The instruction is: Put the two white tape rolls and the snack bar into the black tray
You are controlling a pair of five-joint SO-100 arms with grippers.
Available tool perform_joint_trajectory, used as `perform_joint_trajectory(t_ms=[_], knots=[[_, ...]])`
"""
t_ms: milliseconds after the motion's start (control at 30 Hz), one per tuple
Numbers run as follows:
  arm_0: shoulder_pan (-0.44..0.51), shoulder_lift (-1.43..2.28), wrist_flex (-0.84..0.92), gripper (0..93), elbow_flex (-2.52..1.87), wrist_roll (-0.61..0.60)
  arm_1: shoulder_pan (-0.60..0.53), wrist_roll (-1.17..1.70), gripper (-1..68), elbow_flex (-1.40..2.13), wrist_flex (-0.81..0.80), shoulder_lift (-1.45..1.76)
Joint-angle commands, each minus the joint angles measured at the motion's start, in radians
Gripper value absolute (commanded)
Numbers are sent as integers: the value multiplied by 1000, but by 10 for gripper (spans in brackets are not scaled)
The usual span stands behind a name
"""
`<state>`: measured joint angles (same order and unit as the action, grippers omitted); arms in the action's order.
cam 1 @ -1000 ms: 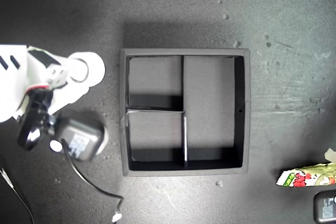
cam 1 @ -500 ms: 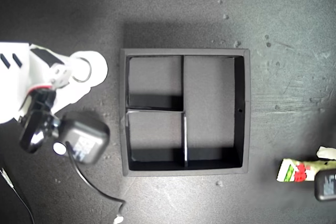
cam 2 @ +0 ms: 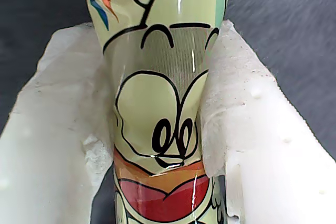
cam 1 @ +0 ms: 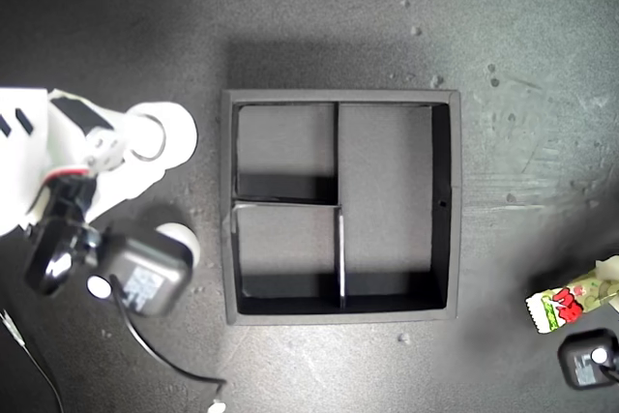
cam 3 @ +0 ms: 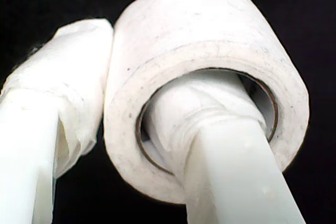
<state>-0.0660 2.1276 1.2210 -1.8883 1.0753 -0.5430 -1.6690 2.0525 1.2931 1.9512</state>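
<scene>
The black tray [cam 1: 338, 97] sits in the middle of the exterior view with nothing in its compartments. At the exterior view's left, my second gripper [cam 1: 147, 138] is shut on a white tape roll [cam 1: 178, 127]. One finger goes through the roll's [cam 3: 210, 35] centre and the other presses its outer wall, my second gripper [cam 3: 136, 77]. A second white tape roll [cam 1: 180, 237] peeks out beside the arm's black camera. At the exterior view's lower right, the snack bar [cam 1: 561, 307] is tilted, and my first gripper [cam 2: 157, 51] is shut on the snack bar [cam 2: 157, 129].
A black wrist camera [cam 1: 140, 273] with a trailing cable [cam 1: 169, 360] hangs over the dark table beside the tray's near-left corner in the exterior view. Another black camera [cam 1: 588, 360] sits below the snack bar. Pale crumbs dot the table.
The snack bar has tilted and risen slightly at the exterior view's right, with its camera moving inward. The second arm's camera shifted left, uncovering the second tape roll.
</scene>
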Motion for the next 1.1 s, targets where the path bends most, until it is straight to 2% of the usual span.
perform_joint_trajectory(t_ms=[0,233,400,533,833,1067], knots=[[12,2,2,0,58,-17,104,313,0,-189,86,3],[75,-49,2,0,221,-69,322,1029,0,-307,2,0],[158,-192,2,0,377,-11,428,1321,2,-405,-89,-20],[199,-350,2,0,508,37,460,1419,1,-483,-147,-55],[264,-557,26,0,638,114,474,1466,0,-873,-160,-506],[304,-669,20,0,681,137,477,1460,-1,-1025,-166,-670]])
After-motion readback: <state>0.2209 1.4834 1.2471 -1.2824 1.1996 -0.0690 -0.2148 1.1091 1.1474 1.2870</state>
